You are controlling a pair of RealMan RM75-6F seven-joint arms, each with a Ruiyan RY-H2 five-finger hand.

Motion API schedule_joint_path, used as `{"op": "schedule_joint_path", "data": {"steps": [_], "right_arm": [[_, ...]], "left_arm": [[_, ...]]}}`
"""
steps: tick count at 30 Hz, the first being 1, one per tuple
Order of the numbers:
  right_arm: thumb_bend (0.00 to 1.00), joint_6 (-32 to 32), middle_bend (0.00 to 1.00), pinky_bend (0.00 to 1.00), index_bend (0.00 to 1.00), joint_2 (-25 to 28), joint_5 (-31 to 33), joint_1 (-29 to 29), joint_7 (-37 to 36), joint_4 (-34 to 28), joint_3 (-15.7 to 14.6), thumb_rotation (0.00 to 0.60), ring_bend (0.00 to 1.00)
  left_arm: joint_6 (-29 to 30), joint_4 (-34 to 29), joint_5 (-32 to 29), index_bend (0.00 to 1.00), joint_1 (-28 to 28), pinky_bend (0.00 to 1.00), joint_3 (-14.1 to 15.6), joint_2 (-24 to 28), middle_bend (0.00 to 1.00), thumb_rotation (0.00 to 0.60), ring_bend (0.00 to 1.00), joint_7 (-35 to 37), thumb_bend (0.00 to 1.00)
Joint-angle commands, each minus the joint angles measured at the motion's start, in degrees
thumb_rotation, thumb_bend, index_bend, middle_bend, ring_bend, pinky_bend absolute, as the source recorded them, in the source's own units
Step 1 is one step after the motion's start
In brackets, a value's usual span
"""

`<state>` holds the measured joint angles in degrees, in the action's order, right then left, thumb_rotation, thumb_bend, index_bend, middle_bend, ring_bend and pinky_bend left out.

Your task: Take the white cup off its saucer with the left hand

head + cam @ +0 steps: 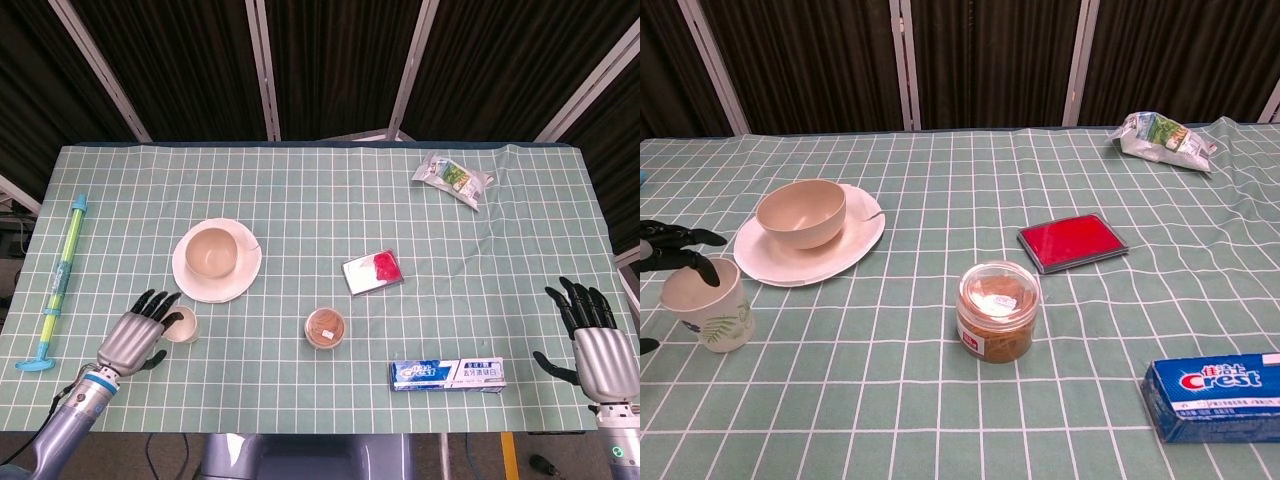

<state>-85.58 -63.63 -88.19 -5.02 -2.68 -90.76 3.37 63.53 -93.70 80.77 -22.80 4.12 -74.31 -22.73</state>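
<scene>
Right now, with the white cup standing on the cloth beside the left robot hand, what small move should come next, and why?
Probably draw the left robot hand back and clear of the white cup. The cup stands upright on the tablecloth, apart from the saucer, which holds only a beige bowl. The fingers reach over its rim without visibly gripping it.

Even, bright overhead light covers the table [300, 200] from edge to edge, leaving only faint, soft shadows under things. Both views are sharp, without blur. Beyond the table's far edge the backdrop is dark.
</scene>
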Motion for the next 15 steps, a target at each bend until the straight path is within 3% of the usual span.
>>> {"op": "schedule_joint_path", "data": {"steps": [1,6,9,15], "right_arm": [[0.09,0.0,0.0,0.0,0.1,0.0,0.0,0.0,0.0,0.1,0.0,0.6,0.0],[0.09,0.2,0.0,0.0,0.1,0.0,0.1,-0.1,0.1,0.2,0.0,0.6,0.0],[0.09,0.3,0.0,0.0,0.1,-0.1,0.2,-0.1,0.0,0.4,0.0,0.6,0.0],[0.09,1.0,0.0,0.0,0.1,-0.4,-0.1,-0.5,0.6,1.1,-0.2,0.6,0.0]], "left_arm": [[2.8,-2.0,1.9,0.2,1.0,0.0,-0.1,1.5,0.0,0.6,0.0,1.3,0.34],[9.2,-4.8,5.9,0.19,3.5,0.0,0.0,4.2,0.0,0.6,0.0,4.5,0.34],[16.4,-5.2,8.6,0.17,6.9,0.0,-0.1,5.3,0.0,0.6,0.0,6.6,0.34],[27.3,-0.2,9.3,0.01,13.0,0.0,-1.5,3.6,0.0,0.6,0.0,8.4,0.31]]}}
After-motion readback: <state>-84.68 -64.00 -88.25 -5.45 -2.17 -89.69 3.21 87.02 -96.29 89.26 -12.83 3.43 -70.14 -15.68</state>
